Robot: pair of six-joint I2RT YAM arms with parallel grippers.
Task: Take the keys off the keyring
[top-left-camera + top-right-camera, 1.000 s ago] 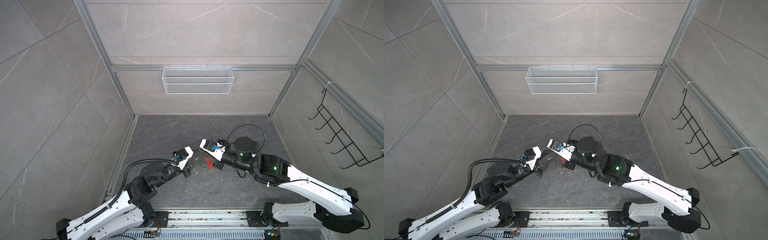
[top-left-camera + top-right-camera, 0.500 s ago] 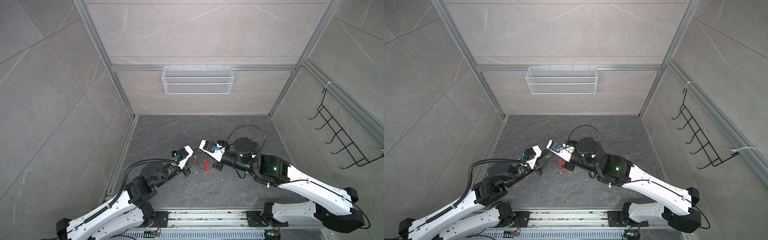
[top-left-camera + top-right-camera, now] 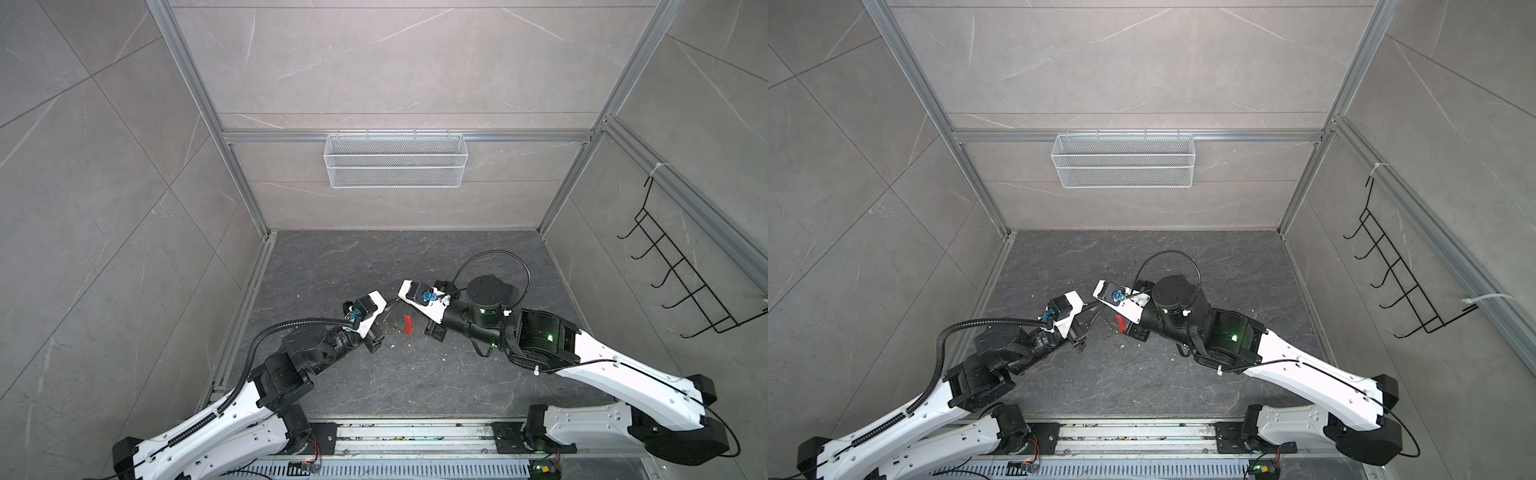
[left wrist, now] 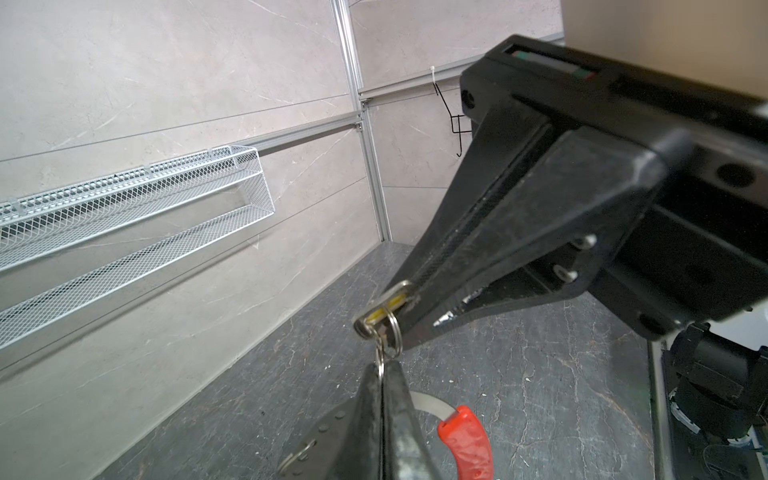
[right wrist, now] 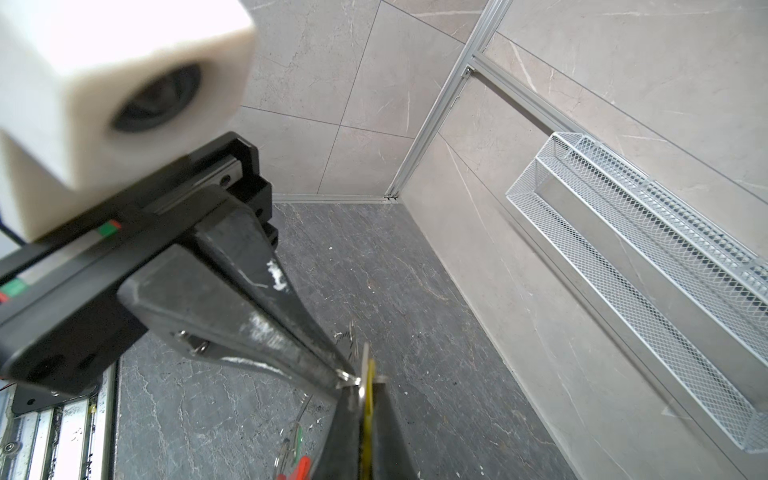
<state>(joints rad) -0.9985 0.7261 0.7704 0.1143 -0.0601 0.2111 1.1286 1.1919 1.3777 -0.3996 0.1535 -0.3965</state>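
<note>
The yellow-headed key [image 4: 384, 309], clamped in the right hand [image 4: 405, 312], is being unthreaded: the left hand [image 4: 381, 374] pinches its split ring [image 4: 394, 332], which likely needs twisting free.

Lab test cell: aluminium frame [image 3: 198, 104], tiled walls [image 3: 395, 62].

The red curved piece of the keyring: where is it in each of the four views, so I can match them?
In a top view: red piece over the floor, near its middle.
In a top view: same spot.
Left wrist: beside the left claw, which pinches a small ring.
Right wrist: only its tip, beside the right claw holding the yellow key.
Shared landmark: the white mesh basket on the wall.
</note>
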